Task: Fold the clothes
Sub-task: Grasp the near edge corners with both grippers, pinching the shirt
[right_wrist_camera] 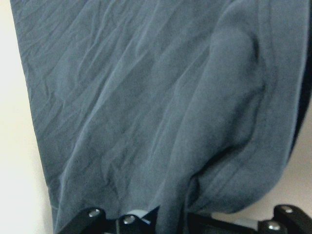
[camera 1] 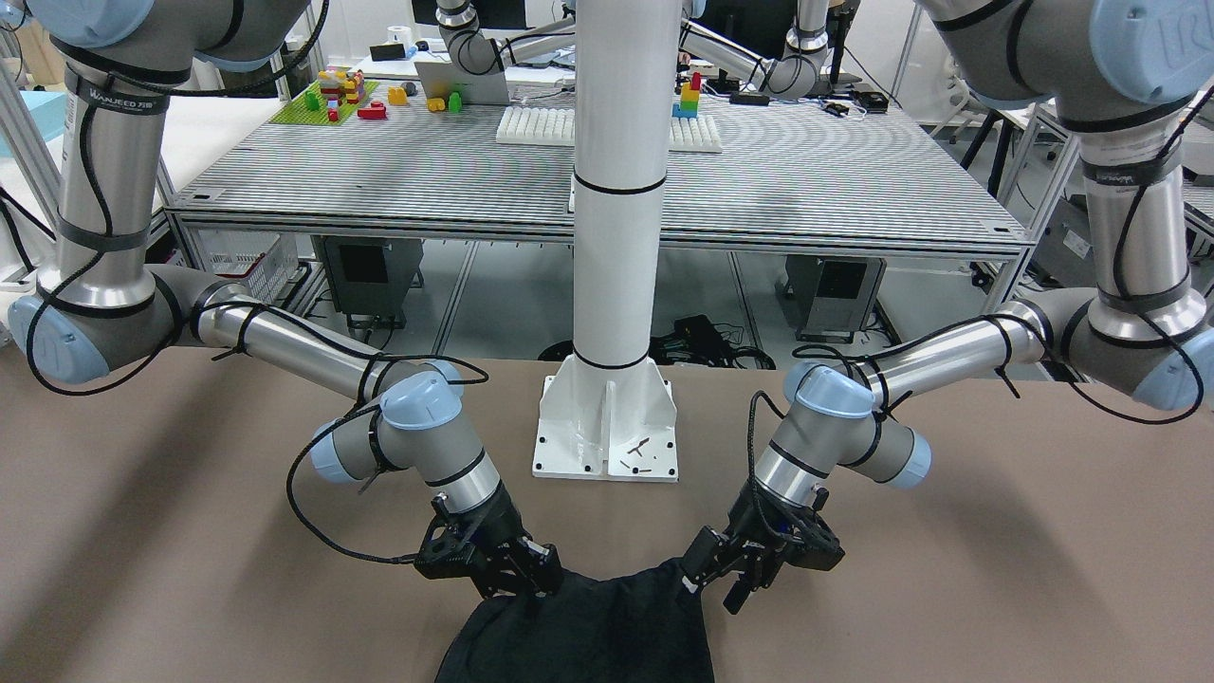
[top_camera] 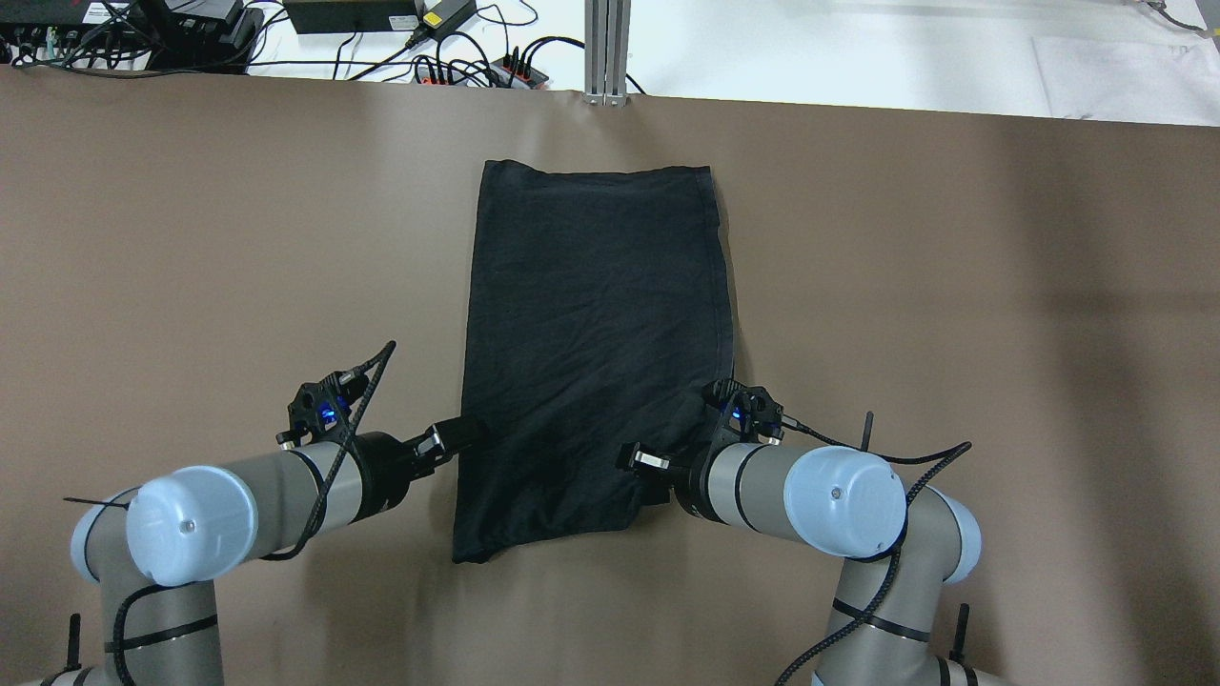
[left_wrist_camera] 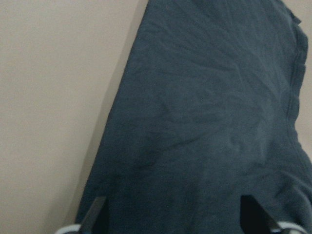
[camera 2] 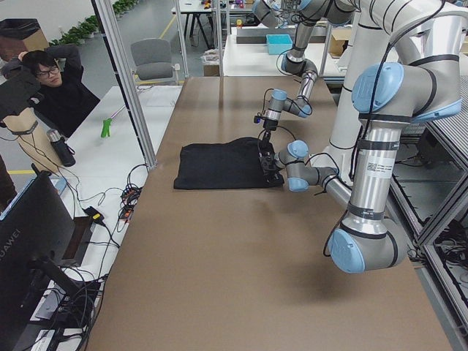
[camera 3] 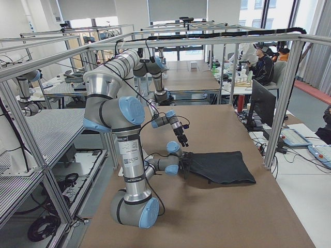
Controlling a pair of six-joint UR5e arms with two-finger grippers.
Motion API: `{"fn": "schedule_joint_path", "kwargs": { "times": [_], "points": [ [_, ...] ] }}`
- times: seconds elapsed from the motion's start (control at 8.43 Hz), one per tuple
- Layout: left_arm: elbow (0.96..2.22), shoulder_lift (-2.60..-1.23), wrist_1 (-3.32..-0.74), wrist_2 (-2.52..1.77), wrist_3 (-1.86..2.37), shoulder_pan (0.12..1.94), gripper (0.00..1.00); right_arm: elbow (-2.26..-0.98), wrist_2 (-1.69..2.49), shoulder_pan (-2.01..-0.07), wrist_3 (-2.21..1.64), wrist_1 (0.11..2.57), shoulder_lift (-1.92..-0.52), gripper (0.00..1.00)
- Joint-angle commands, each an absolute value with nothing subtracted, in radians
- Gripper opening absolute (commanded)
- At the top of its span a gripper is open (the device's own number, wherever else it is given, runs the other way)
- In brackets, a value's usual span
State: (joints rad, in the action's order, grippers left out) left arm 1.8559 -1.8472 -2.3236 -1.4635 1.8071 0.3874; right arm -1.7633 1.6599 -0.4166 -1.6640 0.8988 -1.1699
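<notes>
the black t-shirt (top_camera: 591,314) is lying in a long strip on the tabletop (top_camera: 191,238). the right end effector (top_camera: 653,476) is pinching bunched cloth at its near corner. the left end effector (top_camera: 457,436) is gaping wide over the opposite edge, probably needing a matching bite before both are lifting level.

The left silver-and-blue jointed arm (top_camera: 276,491) and the right arm (top_camera: 810,495) both reach forward low, wrists bent toward each other. The left gripper (top_camera: 456,436) points inward, its black fingers (left_wrist_camera: 96,210) spread wide. The right gripper (top_camera: 640,465) points inward too, jaws clamped on a pinch of black soft-fabric T-shirt (top_camera: 591,314).
</notes>
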Motion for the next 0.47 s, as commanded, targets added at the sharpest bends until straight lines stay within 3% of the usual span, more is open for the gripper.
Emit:
{"fn": "schedule_joint_path", "kwargs": {
  "times": [0.0,0.36],
  "points": [
    [1.836,-1.832,-2.321,-1.373,1.815,0.284,0.95,-1.764,1.658,-0.417,-1.663,0.899,-1.170,0.00],
    [1.769,-1.847,-2.329,-1.347,1.818,0.245,0.95,-1.763,1.657,-0.417,-1.663,0.899,-1.170,0.00]
  ]
}}
